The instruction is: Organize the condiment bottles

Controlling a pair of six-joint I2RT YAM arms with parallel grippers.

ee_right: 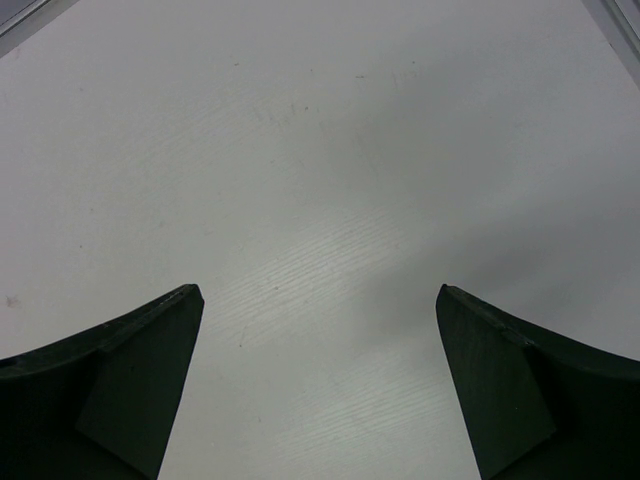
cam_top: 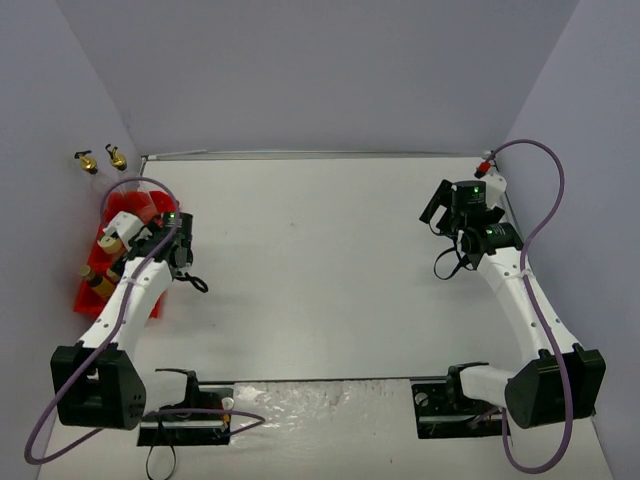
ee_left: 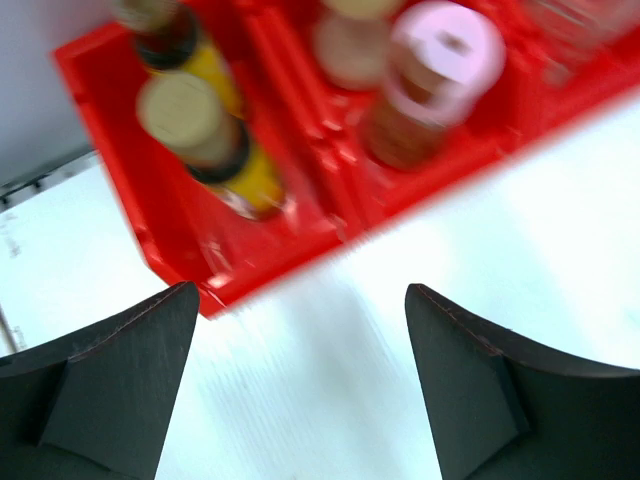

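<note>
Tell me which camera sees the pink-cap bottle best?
The left wrist camera: the pink-cap bottle stands in the red tray right ahead, big though blurry. From the top camera, the left arm covers much of that tray, so I cannot pick it out. The right wrist camera shows only the table.

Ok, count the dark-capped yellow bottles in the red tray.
2. The nearer yellow bottle and the farther yellow bottle share the left compartment of the red tray, left wrist view; the picture's edge may hide more.
</note>
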